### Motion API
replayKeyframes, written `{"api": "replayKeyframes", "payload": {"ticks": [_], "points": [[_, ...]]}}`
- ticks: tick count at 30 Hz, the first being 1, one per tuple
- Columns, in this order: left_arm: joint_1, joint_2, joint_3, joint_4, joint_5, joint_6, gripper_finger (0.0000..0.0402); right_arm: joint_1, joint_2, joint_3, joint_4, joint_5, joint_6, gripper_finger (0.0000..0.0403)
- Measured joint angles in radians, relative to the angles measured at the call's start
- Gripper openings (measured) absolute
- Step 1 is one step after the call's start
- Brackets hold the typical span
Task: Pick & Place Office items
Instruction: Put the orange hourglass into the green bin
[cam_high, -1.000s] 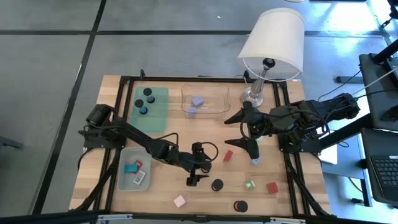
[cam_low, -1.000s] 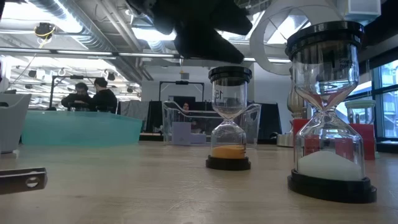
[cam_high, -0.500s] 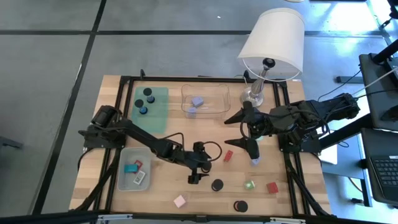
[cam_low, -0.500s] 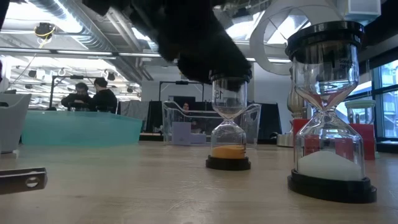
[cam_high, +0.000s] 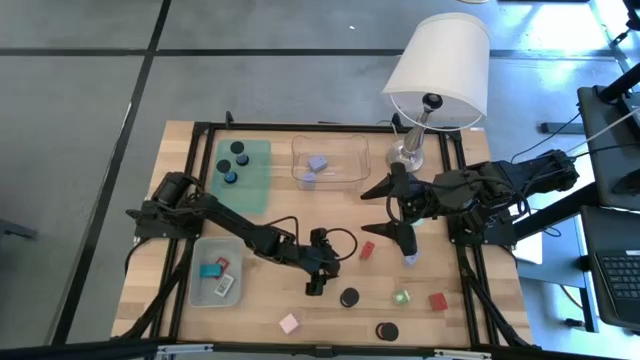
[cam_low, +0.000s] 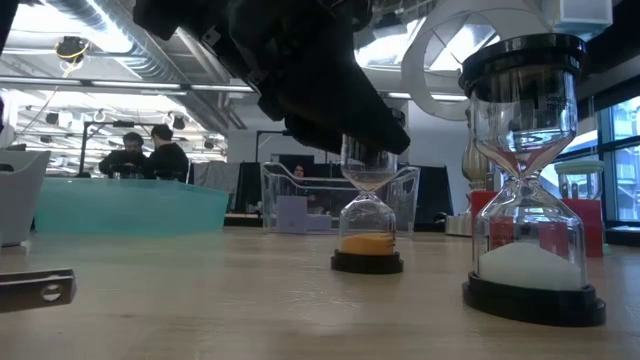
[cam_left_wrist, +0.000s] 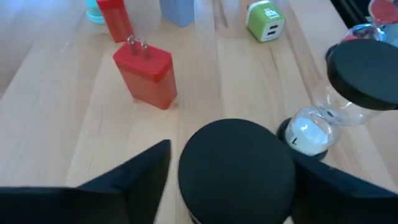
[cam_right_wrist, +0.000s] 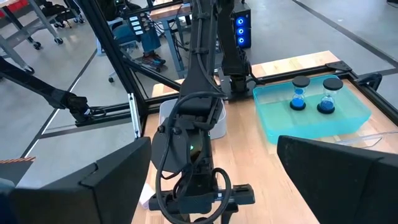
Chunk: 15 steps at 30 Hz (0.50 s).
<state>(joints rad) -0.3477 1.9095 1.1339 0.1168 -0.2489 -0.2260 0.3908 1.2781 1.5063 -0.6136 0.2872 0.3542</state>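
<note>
- Pale wood tabletop (cam_high: 260, 205) takes up the lower middle of the high view; left gripper (cam_high: 318, 281), fingers spread, hovers mid-frame just left of a black-capped hourglass (cam_high: 349, 297). Right gripper (cam_high: 390, 212), fingers wide apart, waits right of centre.
- Low view: open workshop behind; hourglass with orange sand (cam_low: 367, 190) stands centre. Thin glass, likely light and fragile.
- Left wrist view: round black cap (cam_left_wrist: 236, 169) sits between open fingers (cam_left_wrist: 134, 167); grip probably there.
</note>
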Motion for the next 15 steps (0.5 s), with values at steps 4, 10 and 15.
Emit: {"api": "replayKeyframes", "payload": {"ticks": [4, 10, 15], "points": [[0.000, -0.007, 0.000, -0.005, -0.004, -0.006, 0.0201, 0.000, 0.000, 0.000, 0.000, 0.000, 0.000, 0.0351], [0.013, -0.080, 0.001, -0.095, -0.073, -0.036, 0.0202, 0.000, 0.000, 0.000, 0.001, 0.000, 0.000, 0.0351], [0.065, -0.225, 0.001, -0.331, -0.174, -0.161, 0.0202, 0.000, 0.000, 0.000, -0.001, 0.000, 0.000, 0.0351]]}}
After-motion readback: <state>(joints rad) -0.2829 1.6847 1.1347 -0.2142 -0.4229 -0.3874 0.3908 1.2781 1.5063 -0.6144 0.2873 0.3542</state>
